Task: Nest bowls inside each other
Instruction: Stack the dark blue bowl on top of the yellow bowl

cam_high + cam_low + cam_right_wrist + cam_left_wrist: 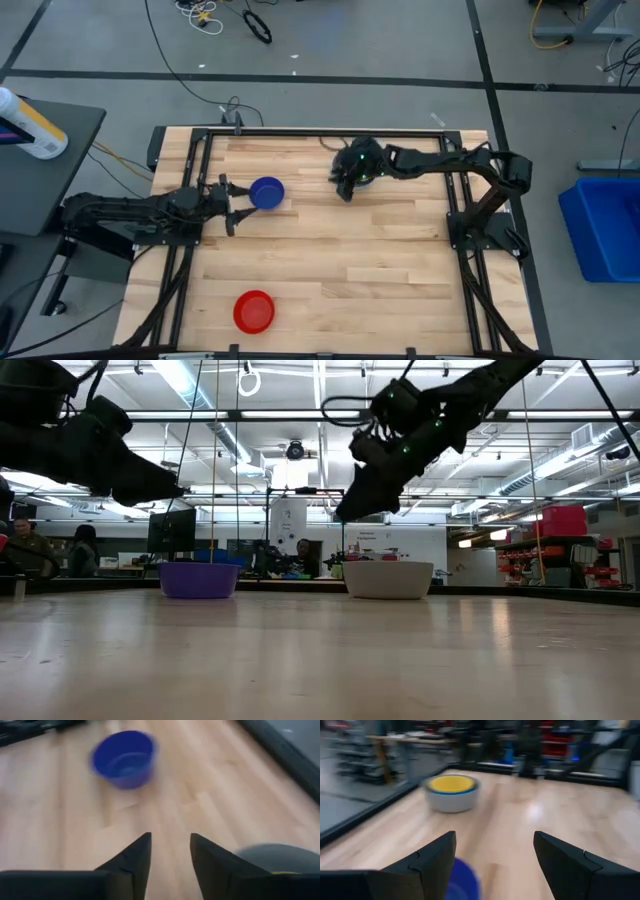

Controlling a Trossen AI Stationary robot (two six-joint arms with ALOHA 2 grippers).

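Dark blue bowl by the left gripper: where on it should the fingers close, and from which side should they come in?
Probably the rim. The dark blue bowl stands upright and empty, mouth up, so its thin wall can be pinched with one finger inside and one outside. The left gripper, open beside it, should come from above at its own near side; the right gripper is apart, over the grey stack.

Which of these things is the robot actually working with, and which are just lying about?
Job:
dark blue bowl
red bowl
stack of grey, light blue and yellow bowls
left gripper
right gripper

Lying about:
blue bin
cables
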